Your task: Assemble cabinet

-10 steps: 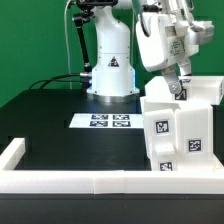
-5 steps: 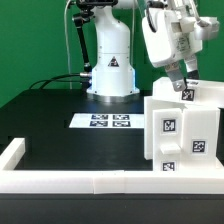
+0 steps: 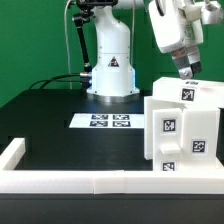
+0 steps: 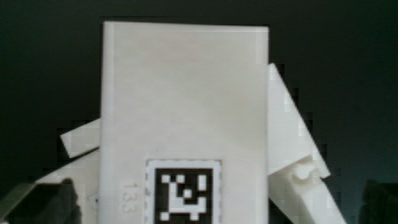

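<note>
The cabinet (image 3: 180,130) is a white boxy body with several black-and-white tags. It stands upright on the black table at the exterior view's right, against the white border frame. My gripper (image 3: 184,68) hangs just above the cabinet's top back edge, clear of it, holding nothing. In the wrist view the cabinet's long white panel (image 4: 187,110) with one tag (image 4: 185,190) fills the middle. Slanted white parts show on both sides. Nothing blocks the space between my jaws, so they stand open.
The marker board (image 3: 103,122) lies flat on the table in front of the robot base (image 3: 110,70). A low white border frame (image 3: 60,180) runs along the table's front and left edges. A black cable (image 3: 60,82) trails behind.
My gripper has risen from the cabinet's top and shifted toward the exterior view's right. The cabinet has stayed where it was.
</note>
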Motion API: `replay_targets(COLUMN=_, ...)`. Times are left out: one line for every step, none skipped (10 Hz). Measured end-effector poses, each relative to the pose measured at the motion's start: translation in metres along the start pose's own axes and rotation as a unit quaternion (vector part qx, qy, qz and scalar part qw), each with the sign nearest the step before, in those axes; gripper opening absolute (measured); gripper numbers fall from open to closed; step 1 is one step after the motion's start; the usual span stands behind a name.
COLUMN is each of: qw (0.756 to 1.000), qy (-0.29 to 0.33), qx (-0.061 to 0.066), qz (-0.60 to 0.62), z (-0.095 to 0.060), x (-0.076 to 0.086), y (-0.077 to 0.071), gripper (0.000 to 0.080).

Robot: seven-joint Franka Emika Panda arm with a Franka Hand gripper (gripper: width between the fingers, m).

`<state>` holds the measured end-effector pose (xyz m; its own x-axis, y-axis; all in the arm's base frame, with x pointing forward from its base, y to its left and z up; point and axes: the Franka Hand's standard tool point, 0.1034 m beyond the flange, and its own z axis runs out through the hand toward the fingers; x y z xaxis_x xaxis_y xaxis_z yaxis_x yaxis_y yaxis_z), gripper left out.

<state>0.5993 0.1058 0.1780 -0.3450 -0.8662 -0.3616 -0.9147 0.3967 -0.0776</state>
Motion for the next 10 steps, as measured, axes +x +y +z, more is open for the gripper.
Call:
replay_targets(qw=0.996, qy=-0.002, qx=-0.009, qz=-0.087, z=-0.0007, x=0.003, y=-0.0012, gripper=0.0797)
replay_targets(qw=0.988, qy=-0.007, qx=-0.021, qz=-0.156, z=-0.002, x=0.0032, y=-0.0032, gripper=0.0797)
replay_targets(qw=0.98, qy=-0.011, qx=-0.028, qz=-0.198, z=-0.0025, x=0.0007, y=-0.004, gripper=0.0797)
replay_targets(qw=0.96, qy=-0.018, qx=-0.038, qz=-0.278, z=-0.0018, x=0.0022, y=-0.0049, gripper=0.0797)
replay_targets(qw=0.941, qy=-0.023, qx=-0.044, qz=-0.335, z=-0.0015, x=0.0044, y=-0.0061, gripper=0.0797)
replay_targets(qw=0.929, qy=-0.023, qx=-0.044, qz=-0.366, z=-0.0007, x=0.0044, y=-0.0055, gripper=0.0797)
replay_targets(qw=0.914, qy=-0.025, qx=-0.043, qz=-0.402, z=-0.0004, x=0.0046, y=-0.0054, gripper=0.0797)
replay_targets(qw=0.902, qy=-0.026, qx=-0.042, qz=-0.43, z=-0.0006, x=0.0048, y=-0.0057, gripper=0.0797)
replay_targets(qw=0.884, qy=-0.027, qx=-0.043, qz=-0.464, z=-0.0007, x=0.0051, y=-0.0056, gripper=0.0797)
replay_targets(qw=0.825, qy=-0.03, qx=-0.052, qz=-0.562, z=-0.0023, x=0.0053, y=-0.0058, gripper=0.0797)
